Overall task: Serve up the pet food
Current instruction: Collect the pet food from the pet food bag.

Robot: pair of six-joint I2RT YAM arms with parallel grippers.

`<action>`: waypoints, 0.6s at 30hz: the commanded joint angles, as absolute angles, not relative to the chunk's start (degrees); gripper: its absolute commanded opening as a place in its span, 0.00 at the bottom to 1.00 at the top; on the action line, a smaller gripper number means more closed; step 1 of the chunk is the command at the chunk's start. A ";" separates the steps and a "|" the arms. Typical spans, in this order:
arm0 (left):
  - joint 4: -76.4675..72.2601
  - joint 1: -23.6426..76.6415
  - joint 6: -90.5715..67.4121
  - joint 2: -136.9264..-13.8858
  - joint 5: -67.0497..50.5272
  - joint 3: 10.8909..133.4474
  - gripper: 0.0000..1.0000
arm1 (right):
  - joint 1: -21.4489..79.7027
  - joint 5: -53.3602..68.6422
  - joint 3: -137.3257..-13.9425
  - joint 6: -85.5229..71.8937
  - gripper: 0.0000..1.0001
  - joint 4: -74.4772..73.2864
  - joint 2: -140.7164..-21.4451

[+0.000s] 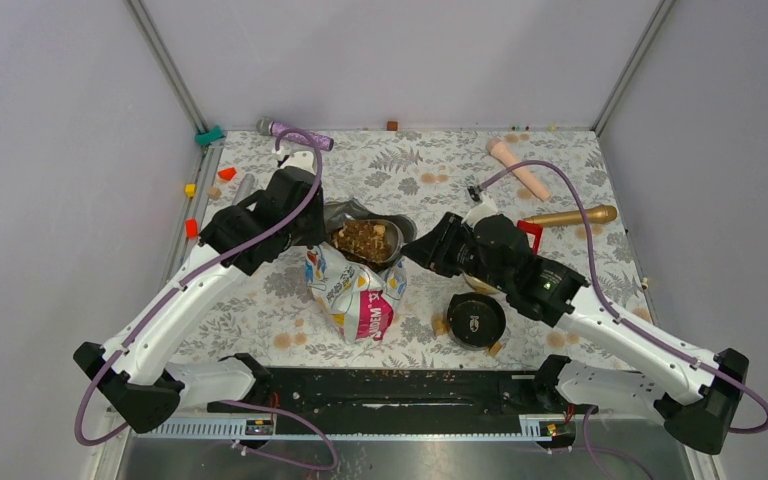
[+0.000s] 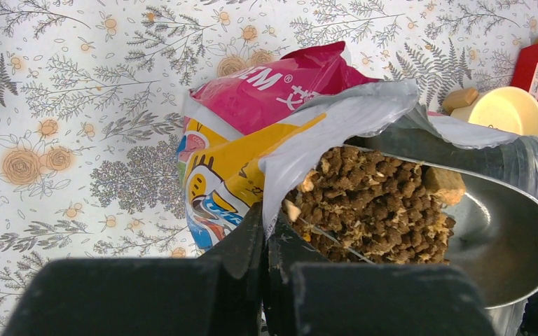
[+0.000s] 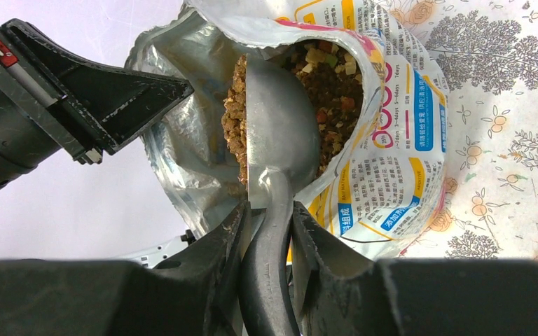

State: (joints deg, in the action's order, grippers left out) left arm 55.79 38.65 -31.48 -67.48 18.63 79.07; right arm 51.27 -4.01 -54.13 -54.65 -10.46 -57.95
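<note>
A colourful pet food bag (image 1: 356, 296) stands open at the table's middle, with brown kibble (image 1: 364, 238) heaped in its mouth. My left gripper (image 2: 265, 222) is shut on the bag's silver rim (image 2: 336, 126), holding it open. My right gripper (image 3: 270, 217) is shut on the handle of a metal scoop (image 3: 280, 140). The scoop's bowl (image 2: 504, 238) sits inside the bag's mouth, heaped with kibble, tilted on edge in the right wrist view, with kibble (image 3: 329, 91) on both sides of it.
A round black bowl (image 1: 476, 318) sits right of the bag near the front. A red object (image 1: 530, 235), a gold microphone (image 1: 570, 215), a pink cone (image 1: 518, 167) and a purple microphone (image 1: 295, 132) lie around. Small blocks lie along the left edge (image 1: 192, 210).
</note>
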 commanded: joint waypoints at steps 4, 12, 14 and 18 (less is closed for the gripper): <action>52.48 38.33 -30.88 -66.62 16.77 78.24 0.00 | 51.86 -6.30 -53.29 -57.81 0.00 -6.30 -53.97; 52.13 38.31 -30.76 -66.78 16.58 78.16 0.00 | 51.86 -6.47 -51.75 -58.66 0.00 -3.78 -51.54; 52.07 38.28 -30.59 -66.96 16.08 78.11 0.00 | 51.86 -7.99 -50.37 -59.27 0.00 -3.01 -50.30; 52.03 38.22 -30.54 -67.40 15.26 78.09 0.00 | 51.86 -8.21 -48.65 -60.43 0.00 -1.17 -48.49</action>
